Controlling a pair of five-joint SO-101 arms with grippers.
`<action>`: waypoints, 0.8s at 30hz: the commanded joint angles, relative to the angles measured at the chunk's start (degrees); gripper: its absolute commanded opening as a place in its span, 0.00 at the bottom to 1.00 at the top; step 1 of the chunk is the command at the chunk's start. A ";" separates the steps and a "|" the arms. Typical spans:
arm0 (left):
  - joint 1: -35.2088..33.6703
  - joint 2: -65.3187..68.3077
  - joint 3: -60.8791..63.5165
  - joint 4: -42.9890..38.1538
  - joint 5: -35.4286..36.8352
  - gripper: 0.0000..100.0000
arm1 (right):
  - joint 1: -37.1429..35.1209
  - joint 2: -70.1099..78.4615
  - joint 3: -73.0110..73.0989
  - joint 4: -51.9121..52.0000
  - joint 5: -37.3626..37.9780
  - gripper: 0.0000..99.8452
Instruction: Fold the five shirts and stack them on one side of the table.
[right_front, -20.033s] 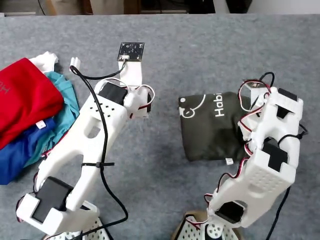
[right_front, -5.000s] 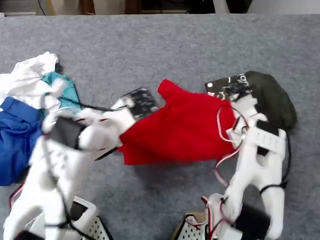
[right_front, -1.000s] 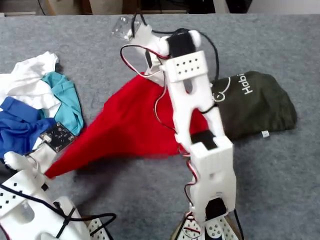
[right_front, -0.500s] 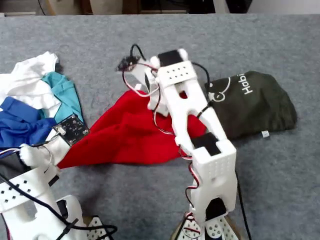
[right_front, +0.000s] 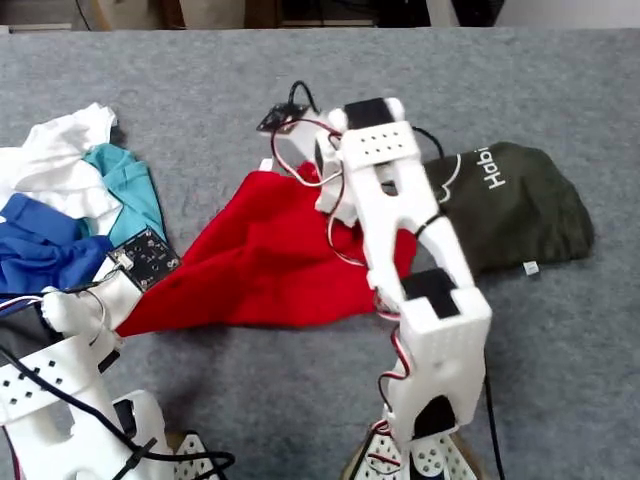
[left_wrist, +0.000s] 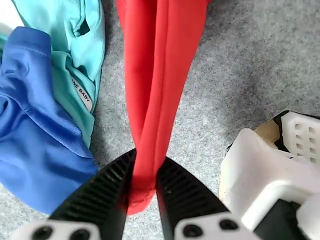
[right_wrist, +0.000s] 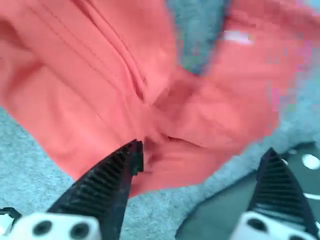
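A: Your left pincer (left_wrist: 144, 170) is biting shut on one corner of the red shirt (right_front: 270, 265), at the near left of the table (right_front: 560, 90). The cloth is bunching into a narrow fold between the two black fingers (left_wrist: 112, 192) and sticking out a little past them.

B: From that corner the red shirt is fanning out wider across the middle of the table, lying mostly flat but creased, and running under your right arm.

A: Your right pincer (right_wrist: 200, 152) is hanging over the shirt's far end with its jaws spread wide and nothing between them. Red cloth is lying rumpled below the gap. I cannot tell whether the fingertips are touching it.

B: The dark shirt (right_front: 520, 210) is lying folded on the right side, just beside the red one. In your right wrist view a strip of table is showing between the two.

A: Over at the left edge, the white shirt (right_front: 55, 160), the teal shirt (right_front: 135, 200) and the blue shirt (right_front: 45, 255) are sitting crumpled in one heap, overlapping each other. The teal and blue ones are lying just beside the corner you are pinching, and they are not touching your fingers.
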 joint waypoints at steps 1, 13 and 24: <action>0.62 -0.40 -1.67 0.62 0.53 0.02 | 1.01 -6.81 -0.48 1.05 -0.26 0.33; 0.35 -0.48 1.05 0.62 0.53 0.02 | 0.66 -14.11 7.16 3.25 -10.81 0.31; 0.35 -0.48 1.05 0.62 0.53 0.02 | -2.77 -7.78 9.89 -0.97 -23.38 0.17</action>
